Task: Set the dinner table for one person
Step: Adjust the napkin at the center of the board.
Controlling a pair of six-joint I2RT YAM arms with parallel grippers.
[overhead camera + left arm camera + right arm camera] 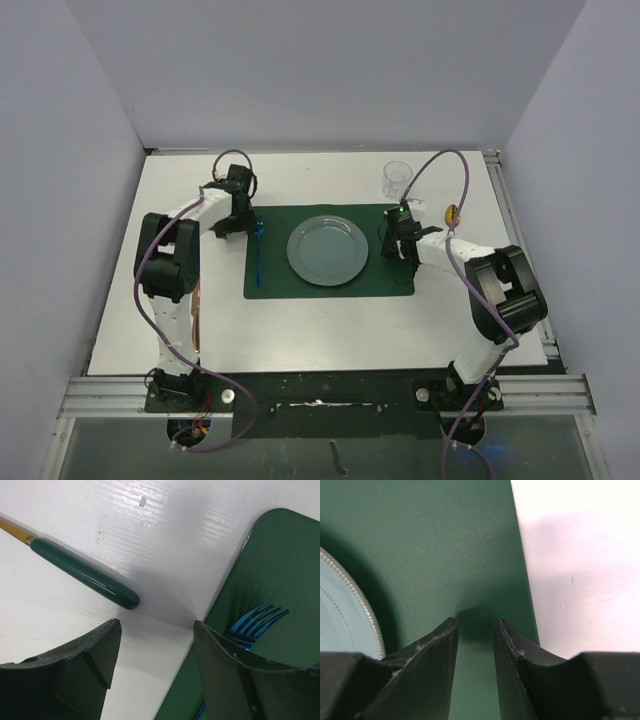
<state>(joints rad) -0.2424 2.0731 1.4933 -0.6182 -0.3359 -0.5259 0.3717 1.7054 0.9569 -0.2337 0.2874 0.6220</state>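
On dinner table (300, 330) — one placemat (385, 280), one plate (327, 250), some utensils (259, 255), one cup (396, 179)

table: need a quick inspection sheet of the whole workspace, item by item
surface: white table with metal rail edging
job's things: plate centred on green placemat; blue fork on the placemat near its left edge; clear cup upright on the table past the far right corner; green-handled utensil on bare table beside the placemat
clutter: small yellow item by the right arm, too small to identify
grippers: left gripper fingers wide apart, empty, by the fork; right gripper fingers slightly apart, empty, over the placemat right of the plate
cables: purple cables loop along both arms
surroundings: plain grey walls
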